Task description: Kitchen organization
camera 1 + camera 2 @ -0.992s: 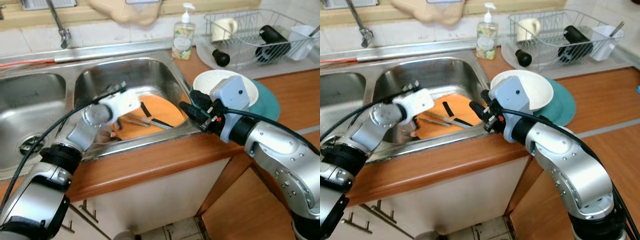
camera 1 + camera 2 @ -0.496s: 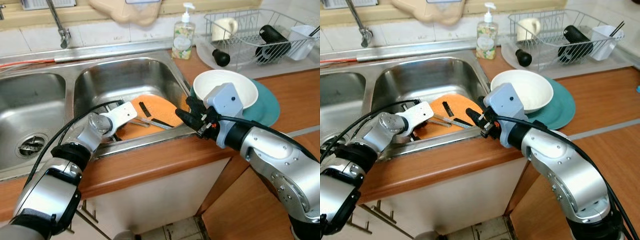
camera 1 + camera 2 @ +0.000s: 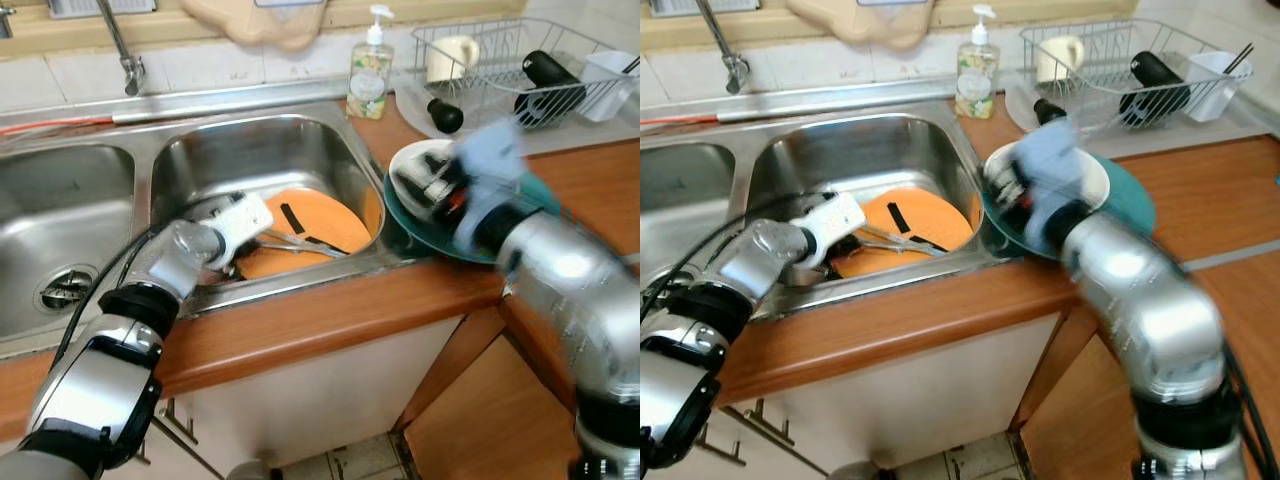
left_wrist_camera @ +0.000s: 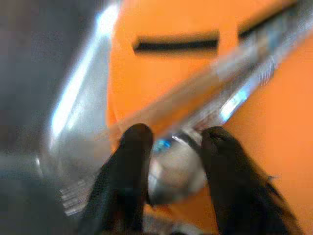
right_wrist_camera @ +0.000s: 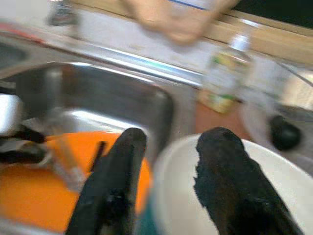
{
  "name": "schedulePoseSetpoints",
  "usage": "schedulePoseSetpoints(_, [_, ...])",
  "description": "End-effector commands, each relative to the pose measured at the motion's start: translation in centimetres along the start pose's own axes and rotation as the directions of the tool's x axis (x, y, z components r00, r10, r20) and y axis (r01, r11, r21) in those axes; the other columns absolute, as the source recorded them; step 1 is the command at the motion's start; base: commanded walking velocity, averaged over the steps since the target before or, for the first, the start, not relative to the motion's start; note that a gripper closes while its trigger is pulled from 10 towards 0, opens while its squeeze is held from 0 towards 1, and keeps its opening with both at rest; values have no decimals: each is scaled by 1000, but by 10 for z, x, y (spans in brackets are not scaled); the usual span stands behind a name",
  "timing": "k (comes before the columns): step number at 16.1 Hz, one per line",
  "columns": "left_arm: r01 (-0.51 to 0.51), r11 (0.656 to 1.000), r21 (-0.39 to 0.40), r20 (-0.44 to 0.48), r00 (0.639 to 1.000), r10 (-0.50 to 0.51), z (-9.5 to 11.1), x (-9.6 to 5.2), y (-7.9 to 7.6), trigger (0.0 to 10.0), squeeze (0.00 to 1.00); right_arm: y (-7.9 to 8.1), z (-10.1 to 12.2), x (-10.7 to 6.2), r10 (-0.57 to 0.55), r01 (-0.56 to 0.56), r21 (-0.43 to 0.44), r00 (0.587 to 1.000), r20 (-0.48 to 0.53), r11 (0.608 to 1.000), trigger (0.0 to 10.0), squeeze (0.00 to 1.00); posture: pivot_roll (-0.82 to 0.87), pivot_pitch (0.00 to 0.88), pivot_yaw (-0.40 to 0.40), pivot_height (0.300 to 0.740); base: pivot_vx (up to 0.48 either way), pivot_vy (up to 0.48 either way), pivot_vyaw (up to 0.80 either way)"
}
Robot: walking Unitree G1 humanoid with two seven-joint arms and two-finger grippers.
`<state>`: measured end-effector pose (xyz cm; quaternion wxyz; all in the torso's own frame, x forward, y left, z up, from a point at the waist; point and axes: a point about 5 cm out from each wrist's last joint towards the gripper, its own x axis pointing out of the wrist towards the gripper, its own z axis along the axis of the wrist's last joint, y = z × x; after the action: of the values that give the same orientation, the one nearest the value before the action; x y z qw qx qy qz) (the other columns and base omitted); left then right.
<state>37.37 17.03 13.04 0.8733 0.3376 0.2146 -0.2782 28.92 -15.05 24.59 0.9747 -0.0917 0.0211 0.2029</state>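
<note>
The left gripper (image 4: 171,147) is lowered into the right basin of the stainless steel sink (image 3: 250,150), its fingers parted around the end of the shiny metal spoon (image 3: 300,243), which is laid across the round orange plate (image 3: 320,222) on the basin floor. Farther right, the blurred right gripper (image 5: 166,161) is held with fingers apart at the near rim of the white ceramic bowl (image 3: 1095,178), which is seated on the teal round plate (image 3: 1135,205) on the wooden counter (image 3: 590,175)

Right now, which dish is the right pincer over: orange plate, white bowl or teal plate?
The white bowl on the teal plate; the right pincer straddles its rim.
</note>
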Motion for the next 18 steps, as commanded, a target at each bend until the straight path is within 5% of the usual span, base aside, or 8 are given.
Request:
schedulePoseSetpoints(1, [0,997,-73,71,997,5,7,-5,4,10000,1000,-13,2,-1,-40,41,29,999,-18,999,10000,1000,-93,0,28,740,0,0,0])
schedulePoseSetpoints(5, [15,984,-178,347,936,48,28,-21,7,10000,1000,-53,-6,2,-202,219,106,967,-157,970,10000,1000,-88,0,19,740,0,0,0])
schedulePoseSetpoints(6, [48,979,-199,431,902,44,36,-28,5,10000,918,-62,-5,3,-228,252,126,957,-177,960,10000,635,-87,0,17,740,0,0,0])
schedulePoseSetpoints(7, [79,970,-229,488,872,44,42,-33,3,10000,0,-68,-5,4,-238,266,147,954,-184,953,10000,0,-85,0,15,740,0,0,0])
schedulePoseSetpoints(9, [200,943,-267,620,784,9,56,-49,-5,10000,0,-84,-8,6,-271,327,219,930,-250,920,10000,0,-83,0,9,740,0,0,0])
schedulePoseSetpoints(15, [358,910,-211,678,724,-127,60,-67,-29,10000,0,-91,-25,5,-194,334,349,905,-379,876,10000,0,-83,0,4,740,0,0,0])
schedulePoseSetpoints(16, [365,907,-210,680,721,-133,61,-68,-30,10000,0,-90,-26,5,-188,333,357,904,-385,872,8196,0,-83,0,4,740,0,0,0])
schedulePoseSetpoints(18, [386,899,-205,681,716,-152,62,-70,-34,10000,0,-88,-30,6,-150,318,414,908,-390,853,1725,0,-83,0,4,740,0,0,0])
